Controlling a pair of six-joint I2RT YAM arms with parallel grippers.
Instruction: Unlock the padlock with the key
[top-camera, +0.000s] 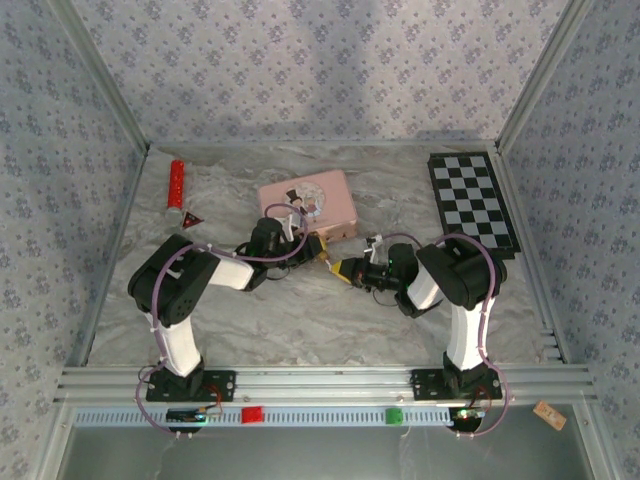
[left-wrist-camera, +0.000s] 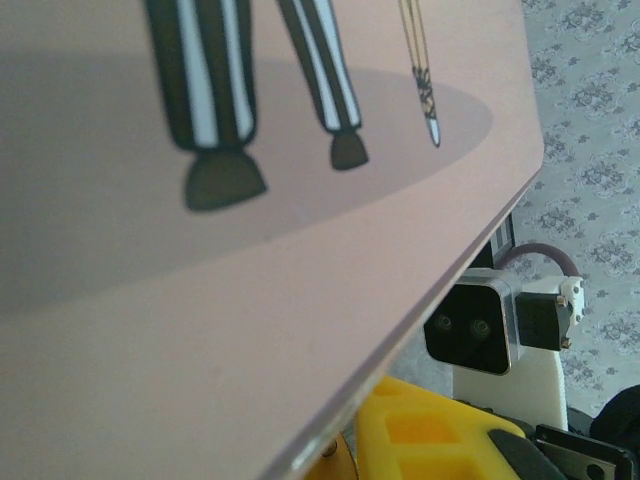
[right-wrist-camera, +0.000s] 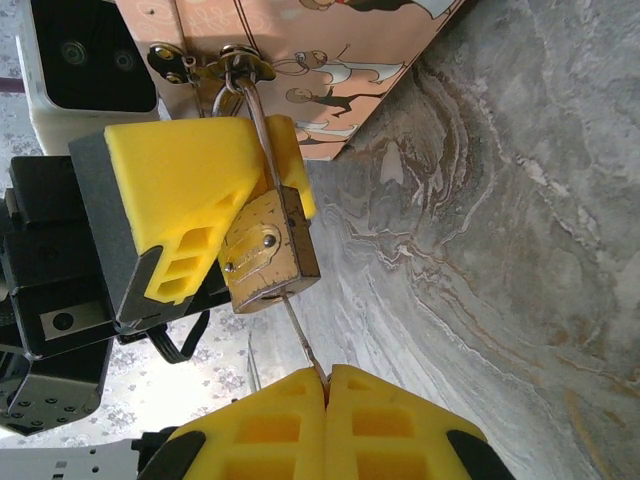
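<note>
The tiny brass padlock (right-wrist-camera: 268, 258) hangs by its thin shackle (right-wrist-camera: 262, 130) from the hasp (right-wrist-camera: 238, 66) of the pink cartoon tin (top-camera: 305, 200), near the marbled tabletop (right-wrist-camera: 500, 250). The left gripper (top-camera: 309, 244) clamps the lock's body between its yellow fingers (right-wrist-camera: 180, 180). The right gripper (right-wrist-camera: 325, 376) is pinched shut on the thin key (right-wrist-camera: 303, 338), whose tip meets the lock's underside.

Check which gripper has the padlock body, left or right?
Left gripper: its yellow fingers sandwich the brass padlock. Right gripper pinches only the thin key under it.
</note>
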